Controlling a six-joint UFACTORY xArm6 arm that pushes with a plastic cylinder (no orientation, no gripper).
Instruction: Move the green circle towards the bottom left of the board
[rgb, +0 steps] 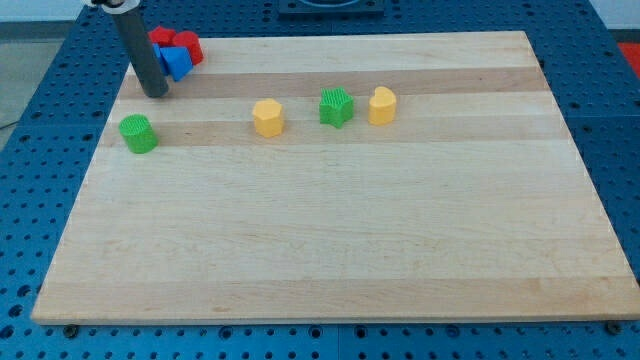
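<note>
My tip sits on the wooden board near the view's top-left corner. No gripper on this rig, just a straight dark rod, so nothing opens, closes or grasps; the rod ends bare on the board surface.

Green circle lies at the view's left side of the board, just below and slightly left of my tip, close but with a visible gap, not touching. It stands in the upper part of the board, well apart from the bottom-left corner.

Cluster at the view's top-left, just right of the rod: blue block, shape looks angular but can't say exactly, touching or nearly touching two red blocks, one red block at its upper right and another red block at its upper left. Red shapes unclear.

Row across the upper middle: yellow block, roughly hexagon-like, stands alone, well right of the green circle. Further right, green star-like block, then a second yellow block just beside it on the view's right, small gap between them.

Board rests on a blue perforated table.
</note>
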